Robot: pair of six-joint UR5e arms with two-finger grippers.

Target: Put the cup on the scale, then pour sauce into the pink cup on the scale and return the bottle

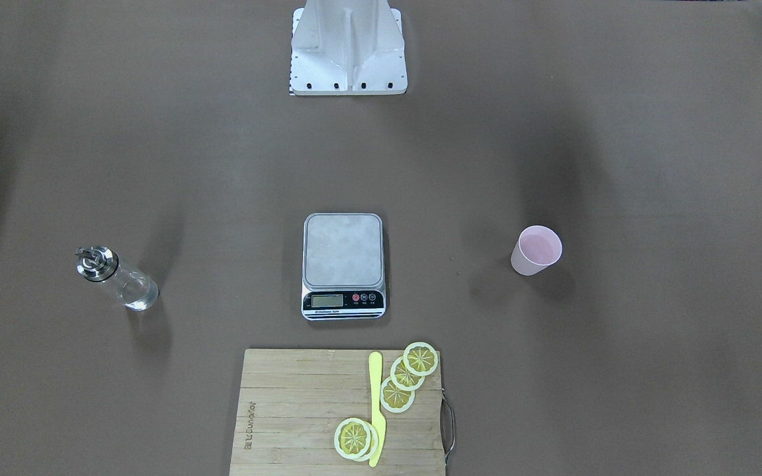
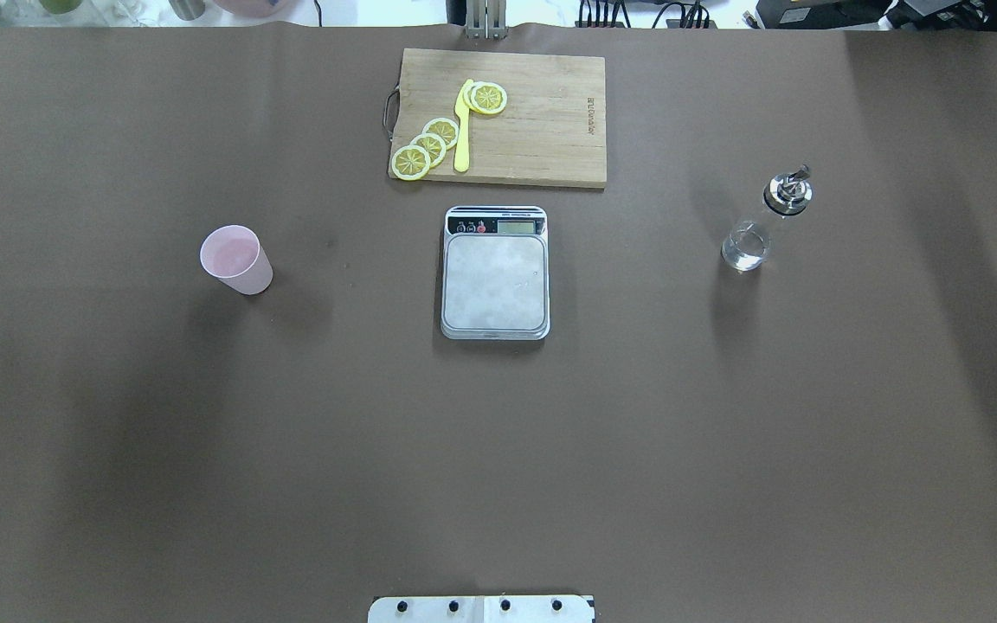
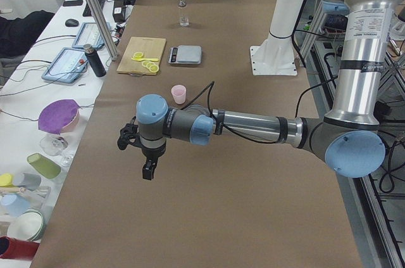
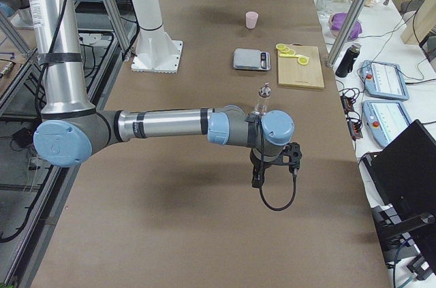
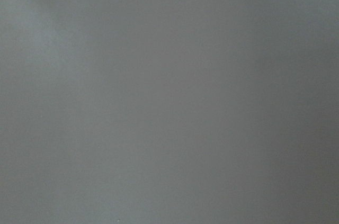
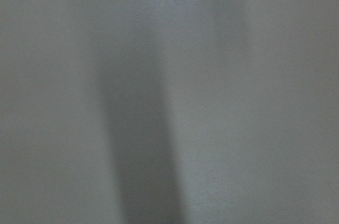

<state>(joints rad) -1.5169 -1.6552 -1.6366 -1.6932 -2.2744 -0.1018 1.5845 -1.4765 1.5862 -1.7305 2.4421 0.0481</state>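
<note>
The pink cup (image 1: 536, 250) stands upright on the brown table, also in the overhead view (image 2: 236, 259), well apart from the scale. The scale (image 1: 343, 264) sits at the table's middle with a bare platform (image 2: 495, 285). The clear bottle (image 1: 116, 279) with its metal pourer stands upright on the opposite side (image 2: 765, 221). My left gripper (image 3: 147, 170) hangs above bare table, nearer the camera than the cup (image 3: 179, 94). My right gripper (image 4: 257, 180) hangs above the table near the bottle (image 4: 261, 100). I cannot tell whether either is open or shut. Both wrist views show only blurred grey.
A wooden cutting board (image 1: 301, 410) with lemon slices (image 1: 406, 377) and a yellow knife (image 1: 376, 403) lies just beyond the scale's display end. The robot's base plate (image 1: 348, 49) stands at the table's near edge. Cups and bowls (image 3: 57, 116) crowd a side table.
</note>
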